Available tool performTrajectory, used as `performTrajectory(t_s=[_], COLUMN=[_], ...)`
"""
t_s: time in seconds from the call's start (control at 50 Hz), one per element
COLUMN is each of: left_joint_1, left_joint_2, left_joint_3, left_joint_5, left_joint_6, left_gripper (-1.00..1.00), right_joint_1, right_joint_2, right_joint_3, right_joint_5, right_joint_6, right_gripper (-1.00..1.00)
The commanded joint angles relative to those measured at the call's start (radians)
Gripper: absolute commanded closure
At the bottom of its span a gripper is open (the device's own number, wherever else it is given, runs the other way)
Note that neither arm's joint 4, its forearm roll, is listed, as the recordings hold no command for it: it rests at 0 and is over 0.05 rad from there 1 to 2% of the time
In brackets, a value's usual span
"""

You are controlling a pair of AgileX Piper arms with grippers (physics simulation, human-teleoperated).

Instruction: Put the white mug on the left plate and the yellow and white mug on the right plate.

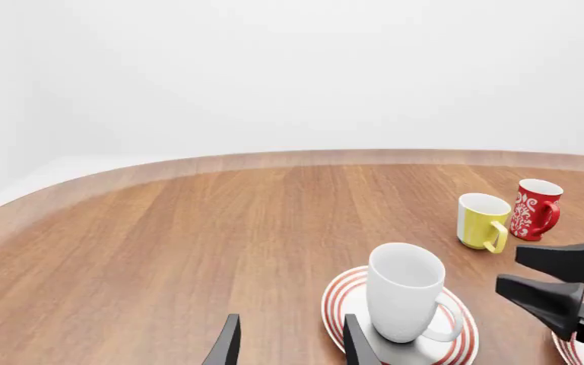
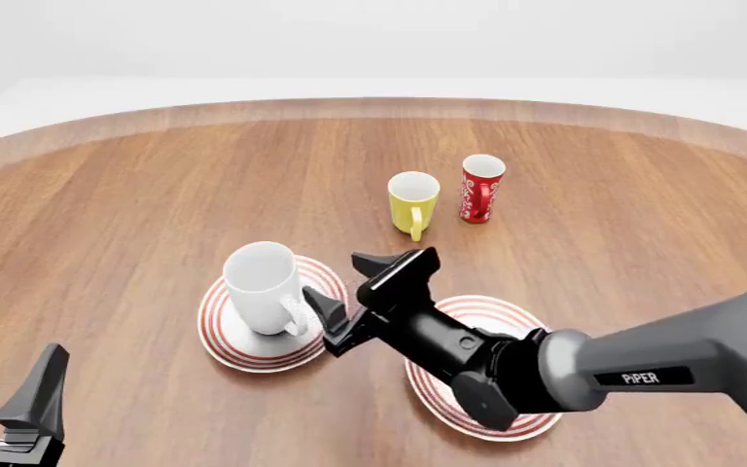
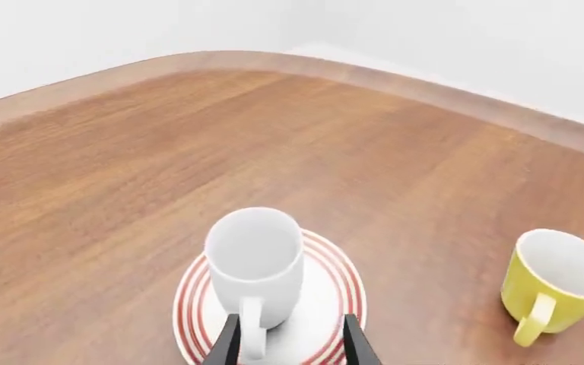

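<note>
- The left gripper (image 2: 11, 399) sits nearest, low at the near left of the table, with its fingers spread and nothing between them; it is well apart from everything, so I see little danger from it.
- The right gripper (image 2: 354, 297) hovers just beside the white mug (image 2: 265, 287), on the handle side, with its fingers spread and holding nothing. In the right wrist view the mug's handle lies between the two fingertips.
- The white mug stands upright on the left plate (image 2: 225, 345), so this half of the task looks done. I judge the main risk is here: if the right gripper turns away sideways, a finger can catch the handle and tip the mug or drag it off the plate.
- The right plate (image 2: 516, 423) lies under the right arm and has no mug on it; a low arm could push it.
- Farther away, the yellow and white mug (image 2: 412, 202) stands upright on the table, just beside the red cup (image 2: 481, 188). A wide grasp there could knock the red cup.
- The wooden table (image 2: 127, 195) is smooth, with a rounded far edge, so things can slide.
- Behind it the room is plain white.
</note>
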State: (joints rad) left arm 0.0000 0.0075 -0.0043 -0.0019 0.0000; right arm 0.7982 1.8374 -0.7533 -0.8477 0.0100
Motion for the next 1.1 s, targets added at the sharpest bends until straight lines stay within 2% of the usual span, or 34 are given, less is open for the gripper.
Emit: performTrajectory(t_s=[0.02,0.44,0.86,0.94,1.1], left_joint_1=[0.000,0.000,0.000,0.000,0.000], left_joint_2=[0.000,0.000,0.000,0.000,0.000], left_joint_3=[0.000,0.000,0.000,0.000,0.000], left_joint_5=[0.000,0.000,0.000,0.000,0.000], left_joint_6=[0.000,0.000,0.000,0.000,0.000], left_gripper=[-1.00,-1.00,-1.00,-1.00,-1.00], right_joint_1=[-0.044,-0.157,-0.263,-0.278,-0.319], right_joint_2=[-0.044,-0.061,-0.013,-0.010,0.005], right_joint_3=[0.028,0.029,-0.004,-0.012,-0.050], right_joint_5=[-0.017,-0.052,-0.069,-0.061,-0.025], right_joint_6=[0.001,0.005,0.020,0.050,0.048], right_gripper=[-1.00,-1.00,-1.00,-1.00,-1.00])
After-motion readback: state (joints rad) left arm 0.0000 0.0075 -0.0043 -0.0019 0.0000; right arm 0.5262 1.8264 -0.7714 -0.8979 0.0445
